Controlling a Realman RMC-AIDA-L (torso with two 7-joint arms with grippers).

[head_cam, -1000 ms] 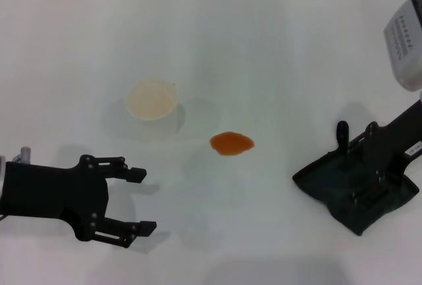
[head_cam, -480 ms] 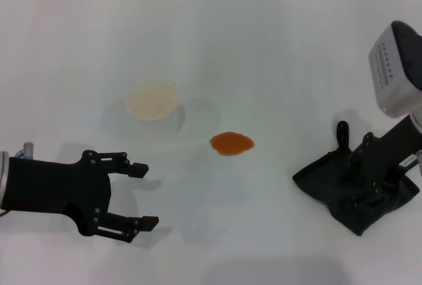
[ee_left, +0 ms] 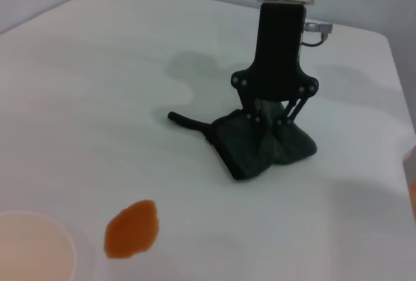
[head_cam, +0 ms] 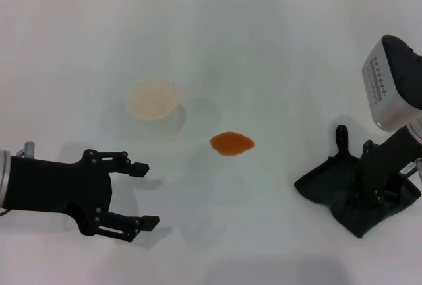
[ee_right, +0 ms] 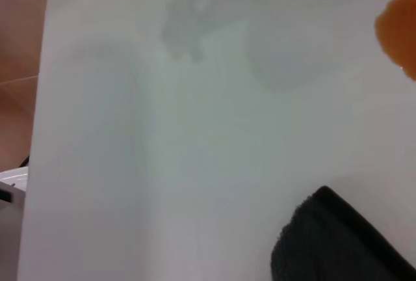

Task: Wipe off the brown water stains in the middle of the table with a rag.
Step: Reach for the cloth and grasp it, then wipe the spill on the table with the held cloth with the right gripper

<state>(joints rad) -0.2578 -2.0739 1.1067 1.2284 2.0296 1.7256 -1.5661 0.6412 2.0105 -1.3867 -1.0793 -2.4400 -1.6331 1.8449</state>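
The brown water stain [head_cam: 231,143] is a small orange-brown blot in the middle of the white table [head_cam: 277,54]. It also shows in the left wrist view [ee_left: 132,229] and at the edge of the right wrist view [ee_right: 398,34]. The dark rag [head_cam: 328,183] lies bunched at the right, its loop [head_cam: 341,136] pointing away. My right gripper [head_cam: 368,191] stands upright on it, fingers closed into the cloth; the left wrist view shows the right gripper [ee_left: 270,125] pinching the rag [ee_left: 250,154]. My left gripper [head_cam: 151,194] is open and empty at the front left.
A white paper cup [head_cam: 152,99] with cream inside stands left of and behind the stain, about a hand's width away. It also shows in a corner of the left wrist view [ee_left: 32,248]. The table's edge [ee_right: 40,131] shows in the right wrist view.
My right arm has turned more upright over the rag and the cloth has bunched up under its fingers. My left gripper has drifted slightly to the right.
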